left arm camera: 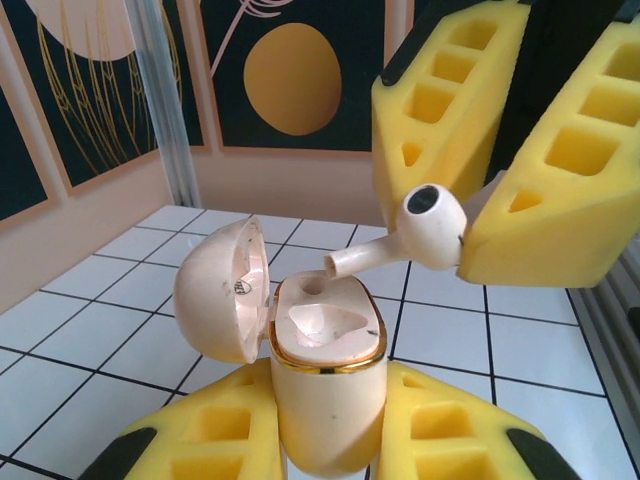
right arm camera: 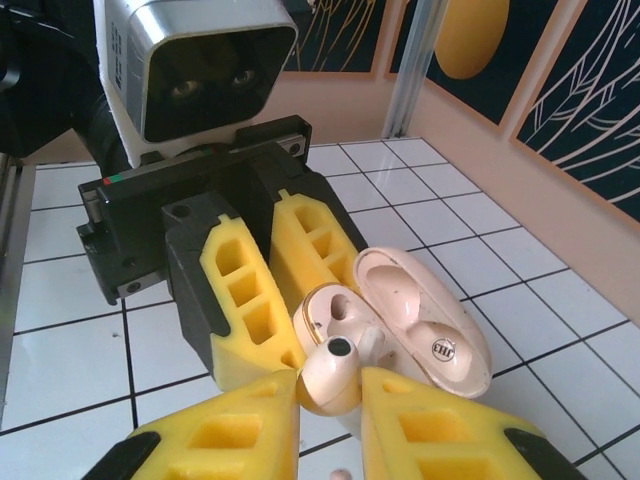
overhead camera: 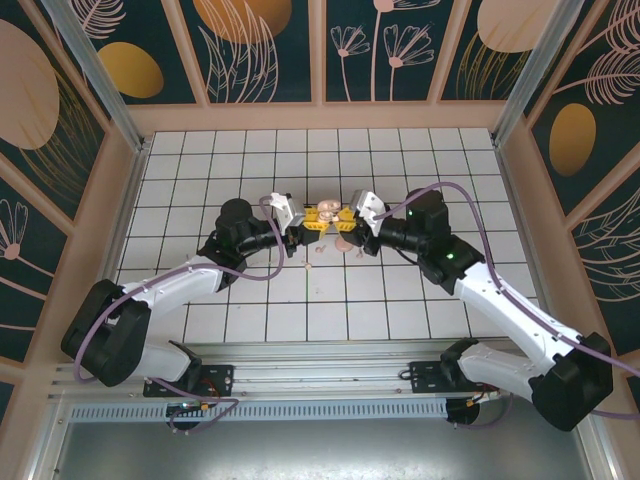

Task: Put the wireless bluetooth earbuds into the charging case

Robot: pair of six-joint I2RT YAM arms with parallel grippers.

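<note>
**Right gripper** (right arm camera: 330,392): we list its yellow foam pads as pressed together on the bulb of one earbud (left arm camera: 433,228), dark sensor spot facing out and stem free.

**Left gripper** (left arm camera: 325,425): pads clamped on the lower body of the charging case (left arm camera: 325,345). The case stands upright above the tiled floor at mid-table, with its lid (left arm camera: 222,290) swung open to the side.

**Governing relation:** we see the earbud just above and beside the case mouth. Its long axis, the stem, slants down toward the nearer socket (left arm camera: 314,288). The tip is close to the gold rim but looks apart from it. We judge that the stem must tip steeper to match the upright well. The right arm, which carries the earbud, is the one placed to do it.

**Markings:** we note one small round emblem (right arm camera: 443,350) inside the lid, its characters too small to read. We find no brand name.
</note>
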